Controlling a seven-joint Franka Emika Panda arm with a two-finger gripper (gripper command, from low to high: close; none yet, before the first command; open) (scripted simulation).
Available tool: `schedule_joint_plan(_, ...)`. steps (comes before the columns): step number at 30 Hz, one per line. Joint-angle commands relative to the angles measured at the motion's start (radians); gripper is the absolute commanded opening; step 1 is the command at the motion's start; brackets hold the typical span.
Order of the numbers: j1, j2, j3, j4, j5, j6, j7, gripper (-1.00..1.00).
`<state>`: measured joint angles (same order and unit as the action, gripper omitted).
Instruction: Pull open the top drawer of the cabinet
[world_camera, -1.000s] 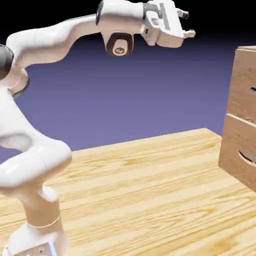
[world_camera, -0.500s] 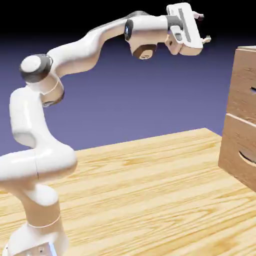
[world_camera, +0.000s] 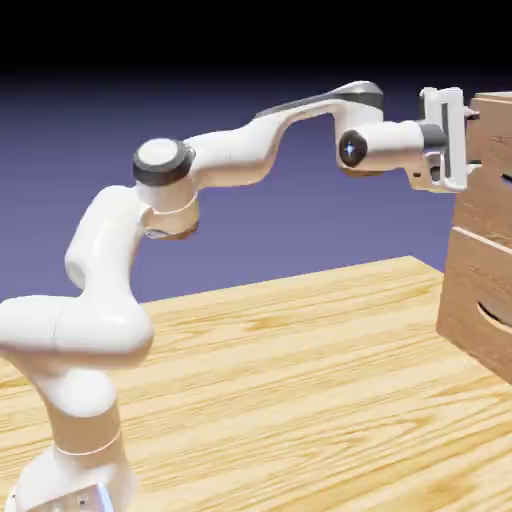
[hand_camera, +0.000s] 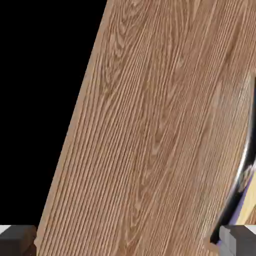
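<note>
The cabinet (world_camera: 478, 262) stands at the exterior view's right edge, light-brown wood with stacked fronts. Its top drawer (world_camera: 488, 150) is the uppermost panel, with a dark slot handle (world_camera: 507, 181) cut off by the picture's edge. My gripper (world_camera: 467, 140) is level with this panel and points at its near edge, very close to the wood or touching it. In the hand view the top drawer's wood grain (hand_camera: 150, 130) fills most of the picture, and a shiny curved handle (hand_camera: 244, 167) shows at the right. The two grey fingertips (hand_camera: 18, 240) stand wide apart, so my gripper (hand_camera: 127, 246) is open and holds nothing.
Below the top panel sits a second drawer front (world_camera: 472, 300) with a curved dark handle slot (world_camera: 497, 318). The pale striped tabletop (world_camera: 300, 380) spreads under the arm. The white arm arches from the lower left across to the cabinet.
The arm has swung right and down from high above the table. The hand has turned to face the top drawer front. The jaws stayed open.
</note>
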<state>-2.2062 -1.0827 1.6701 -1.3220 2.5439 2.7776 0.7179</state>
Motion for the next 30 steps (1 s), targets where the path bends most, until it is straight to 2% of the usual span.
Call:
schedule_joint_plan(1, -0.036, -0.008, 0.027, 0.024, 0.042, -0.004, 0.000, 1.00)
schedule_joint_plan(5, -0.144, -0.033, 0.109, 0.097, 0.165, -0.017, -0.002, 1.00)
schedule_joint_plan(18, -0.404, -0.234, 0.049, 0.539, 0.014, 0.108, 0.377, 1.00)
schedule_joint_plan(19, -0.404, -0.234, 0.049, 0.539, 0.014, 0.108, 0.377, -1.00)
schedule_joint_plan(30, -0.184, -0.168, -0.002, 0.177, 0.154, -0.025, 0.188, -1.00)
